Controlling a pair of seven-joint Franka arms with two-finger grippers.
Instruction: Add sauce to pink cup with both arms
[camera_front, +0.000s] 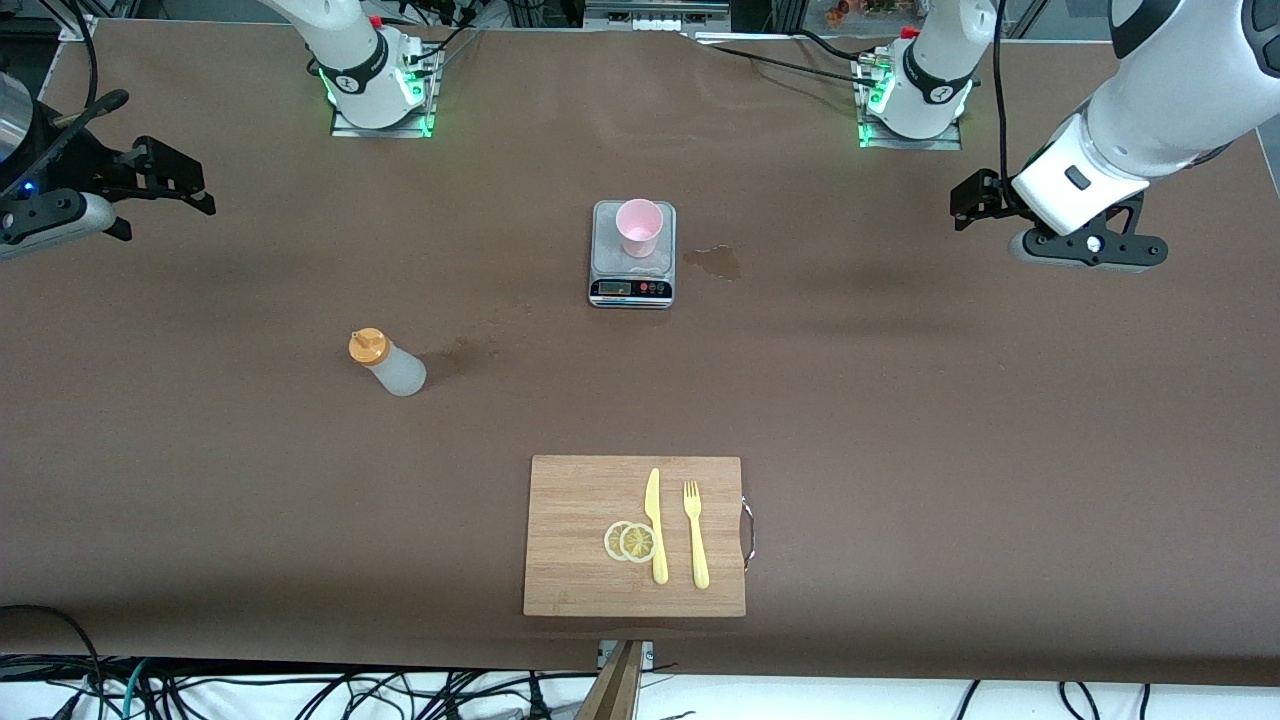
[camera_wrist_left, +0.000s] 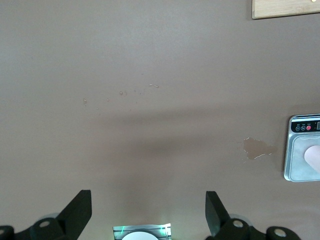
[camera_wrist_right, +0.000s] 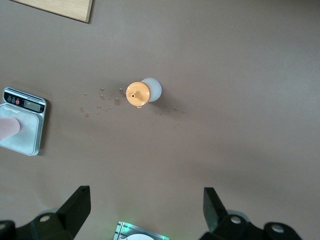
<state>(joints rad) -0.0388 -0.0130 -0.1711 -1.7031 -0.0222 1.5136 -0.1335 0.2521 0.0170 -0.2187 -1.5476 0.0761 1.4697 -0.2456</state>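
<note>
A brown table (camera_front: 900, 420) fills the front frame. At lower centre lies a wooden cutting board (camera_front: 580, 530); at upper centre a pink cup (camera_front: 639, 227) stands on a kitchen scale (camera_front: 632, 270), a wet stain (camera_front: 714, 262) just beside it. The orange-capped sauce bottle (camera_front: 388, 363) stands upright at centre left.

The left gripper (camera_front: 1085, 245) hovers at far right, the right gripper (camera_front: 110, 195) at far left, both spread wide and holding nothing.

Whether sauce is in the cup cannot be told; this fits either before pouring or after the bottle's return.

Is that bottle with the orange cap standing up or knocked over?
Standing. The bottle rests on its base, and the right wrist view looks straight down onto its cap.
</note>
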